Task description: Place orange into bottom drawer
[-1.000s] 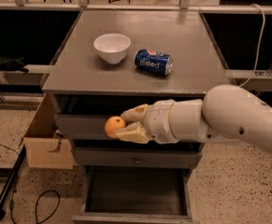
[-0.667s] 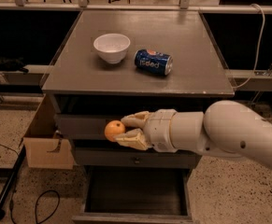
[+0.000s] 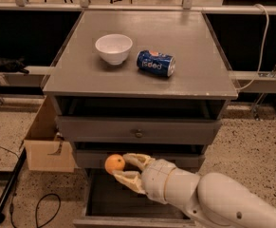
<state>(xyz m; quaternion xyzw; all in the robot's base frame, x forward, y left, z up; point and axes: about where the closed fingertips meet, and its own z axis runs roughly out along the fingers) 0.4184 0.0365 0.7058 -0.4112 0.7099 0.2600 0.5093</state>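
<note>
The orange (image 3: 114,164) is a small round fruit held between the two pale fingers of my gripper (image 3: 123,167). My gripper reaches in from the lower right on a thick white arm. It holds the orange in front of the lower cabinet front, just above the back left of the open bottom drawer (image 3: 110,201). That drawer is pulled out and shows a dark rectangular inside; my arm covers its right part.
On the grey cabinet top (image 3: 194,65) stand a white bowl (image 3: 113,48) and a blue soda can (image 3: 155,63) on its side. A drawer with a round knob (image 3: 138,133) is above my gripper. A cardboard box (image 3: 46,146) and cables lie on the floor at left.
My gripper has moved down with the orange, from the height of the upper drawer front to just above the open bottom drawer.
</note>
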